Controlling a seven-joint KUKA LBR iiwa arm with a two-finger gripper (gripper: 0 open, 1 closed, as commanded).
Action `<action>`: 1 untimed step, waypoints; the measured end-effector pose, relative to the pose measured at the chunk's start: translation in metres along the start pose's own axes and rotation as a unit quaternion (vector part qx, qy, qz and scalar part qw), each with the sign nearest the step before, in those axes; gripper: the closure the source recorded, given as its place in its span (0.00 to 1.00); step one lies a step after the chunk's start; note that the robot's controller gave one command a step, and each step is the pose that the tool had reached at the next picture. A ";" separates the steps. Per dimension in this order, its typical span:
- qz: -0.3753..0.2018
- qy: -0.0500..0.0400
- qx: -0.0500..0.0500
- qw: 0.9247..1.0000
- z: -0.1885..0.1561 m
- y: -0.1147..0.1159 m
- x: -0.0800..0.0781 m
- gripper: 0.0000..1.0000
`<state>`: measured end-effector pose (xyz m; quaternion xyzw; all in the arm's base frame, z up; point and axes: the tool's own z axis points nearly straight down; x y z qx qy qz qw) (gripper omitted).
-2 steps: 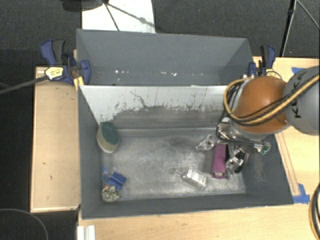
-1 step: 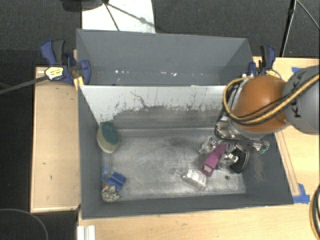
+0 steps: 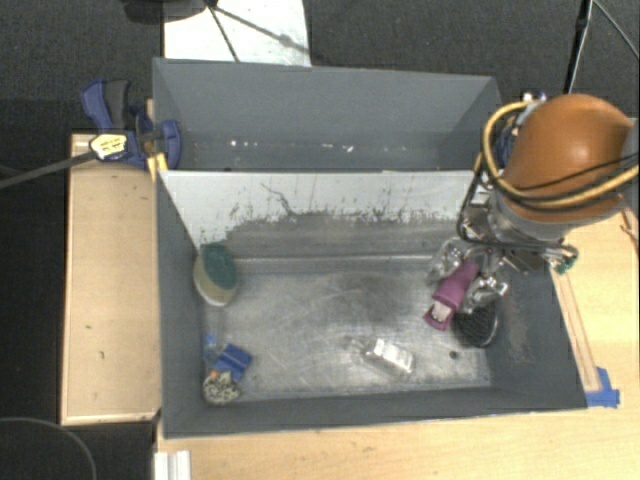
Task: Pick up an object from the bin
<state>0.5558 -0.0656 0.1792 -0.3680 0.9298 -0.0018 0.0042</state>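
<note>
Claw clamped on a purple tube — bin's right side, black lump just beside.

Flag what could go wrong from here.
1. The gripper holds the purple tube near its upper end, and the tube is tilted. It may swing or slip out on lifting.
2. The black object lies close beside the tube's lower end and might get nudged or dragged along.
</note>
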 end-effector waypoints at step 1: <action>0.011 0.000 0.000 1.000 -0.064 -0.005 -0.006 1.00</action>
